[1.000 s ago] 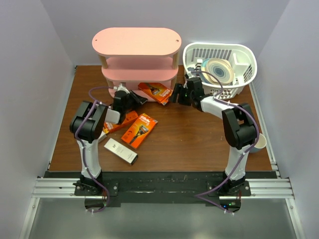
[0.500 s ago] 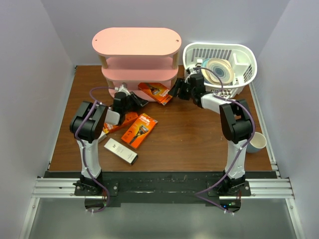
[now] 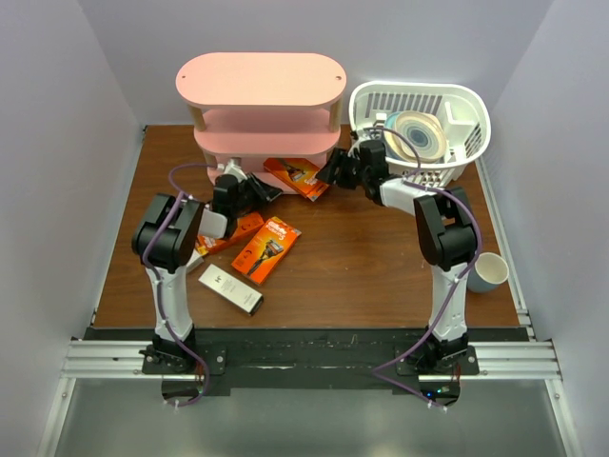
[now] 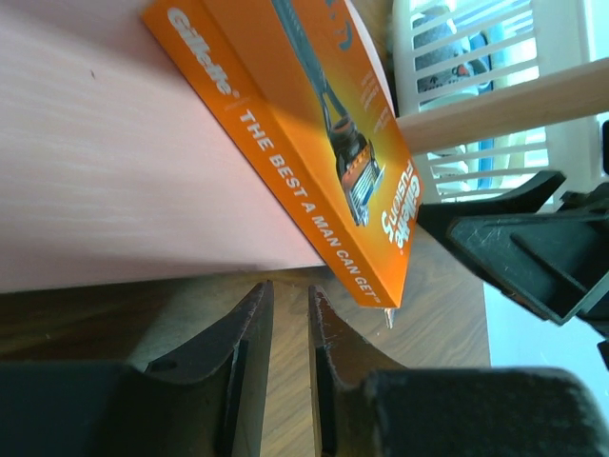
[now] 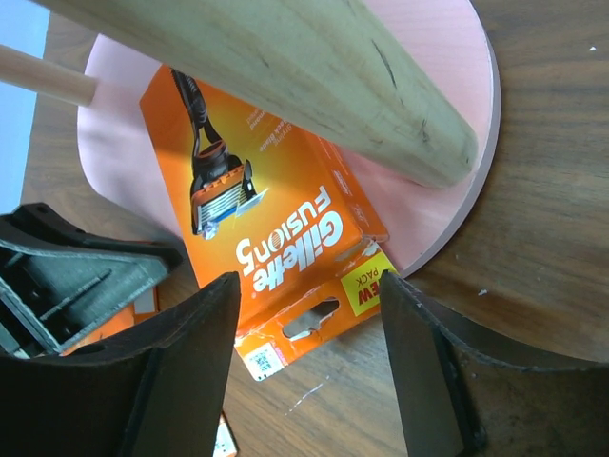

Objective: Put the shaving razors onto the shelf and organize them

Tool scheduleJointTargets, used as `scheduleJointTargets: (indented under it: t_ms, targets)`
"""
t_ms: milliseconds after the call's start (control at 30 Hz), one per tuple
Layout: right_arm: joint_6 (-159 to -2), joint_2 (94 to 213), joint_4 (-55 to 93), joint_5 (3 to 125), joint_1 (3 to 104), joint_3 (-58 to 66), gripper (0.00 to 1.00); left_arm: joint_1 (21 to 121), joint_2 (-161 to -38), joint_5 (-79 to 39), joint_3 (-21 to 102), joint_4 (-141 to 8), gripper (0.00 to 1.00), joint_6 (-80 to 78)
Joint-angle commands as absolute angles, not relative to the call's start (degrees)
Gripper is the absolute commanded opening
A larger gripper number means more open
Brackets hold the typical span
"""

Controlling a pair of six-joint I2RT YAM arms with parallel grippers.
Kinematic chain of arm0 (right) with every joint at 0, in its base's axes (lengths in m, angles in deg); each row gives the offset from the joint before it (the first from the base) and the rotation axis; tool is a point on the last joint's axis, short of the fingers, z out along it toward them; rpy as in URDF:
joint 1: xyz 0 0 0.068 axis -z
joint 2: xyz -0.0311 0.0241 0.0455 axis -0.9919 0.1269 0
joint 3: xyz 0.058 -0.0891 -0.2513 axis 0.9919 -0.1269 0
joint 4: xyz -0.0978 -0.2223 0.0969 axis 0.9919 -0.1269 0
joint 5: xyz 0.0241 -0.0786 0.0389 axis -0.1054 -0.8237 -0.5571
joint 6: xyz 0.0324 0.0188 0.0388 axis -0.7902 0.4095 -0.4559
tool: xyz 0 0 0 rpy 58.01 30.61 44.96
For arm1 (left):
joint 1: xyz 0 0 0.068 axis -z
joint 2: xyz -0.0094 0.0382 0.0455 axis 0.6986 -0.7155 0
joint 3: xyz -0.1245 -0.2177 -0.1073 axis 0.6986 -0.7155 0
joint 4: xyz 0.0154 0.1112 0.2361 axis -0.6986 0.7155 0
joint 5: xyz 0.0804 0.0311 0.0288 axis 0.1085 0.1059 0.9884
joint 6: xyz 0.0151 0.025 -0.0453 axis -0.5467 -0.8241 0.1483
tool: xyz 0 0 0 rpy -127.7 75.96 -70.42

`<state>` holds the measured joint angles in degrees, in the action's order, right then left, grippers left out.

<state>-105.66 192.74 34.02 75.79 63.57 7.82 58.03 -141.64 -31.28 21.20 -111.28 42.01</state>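
Orange pack [image 3: 297, 176] lies on the shelf's [image 3: 259, 81] bottom pink board, its tab end overhanging the front edge. The right gripper [image 5: 306, 281] faces that end, jaws wide apart. The left gripper [image 4: 285, 295] sits beside the pack, jaws almost together, empty. A grey box [image 3: 230, 288] lies on the table [image 3: 362, 257].

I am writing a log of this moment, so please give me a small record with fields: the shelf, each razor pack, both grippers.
shelf: pink three-tier oval shelf
pack 1: flat orange razor pack, on bottom board, tab end overhanging
pack 2: second orange pack, on brown table
pack 3: third orange pack, partly under left arm
box: slim grey box, on table
left gripper: nearly shut, empty
right gripper: open, empty, facing pack 1
other: white slatted basket, mug
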Motion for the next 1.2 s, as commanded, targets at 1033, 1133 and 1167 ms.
scheduleJointTargets:
  t_ms: [1033, 1133, 1167]
  targets:
    - [-102.1, 190.4, 34.3, 73.8, 50.6, 3.4, 0.3, 56.8, -149.6, -24.9, 27.2, -117.8, 0.26, 50.3]
    - [-102.0, 189.5, 34.5, 73.8, 50.1, 2.2, 0.27, 56.9, -149.4, -24.6, 27.0, -118.1, 0.27, 50.2]
    - [-101.7, 189.3, 34.5, 73.8, 50.1, 1.9, 0.27, 56.9, -149.4, -24.4, 27.1, -118.0, 0.27, 50.1]
